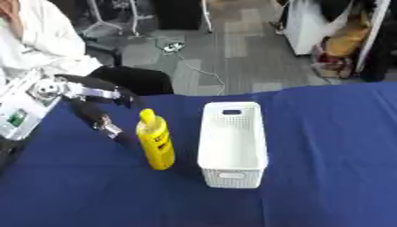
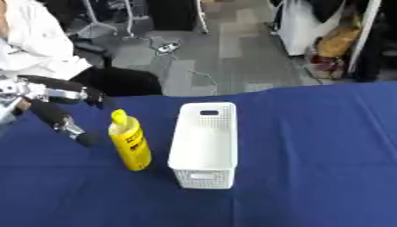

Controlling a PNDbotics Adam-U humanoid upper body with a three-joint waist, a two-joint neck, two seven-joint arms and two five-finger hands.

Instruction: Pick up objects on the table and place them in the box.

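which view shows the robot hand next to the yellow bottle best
The left eye view. There the left robot hand sits well inside the picture, with its spread dark fingers and silver wrist visible beside the yellow bottle. In the right eye view the same hand lies against the left edge, so the wrist is cut off.

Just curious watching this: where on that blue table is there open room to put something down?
Right of the white box, the blue table lies bare, as does the near strip. It is crowded left, where the yellow bottle stands beside the left hand.
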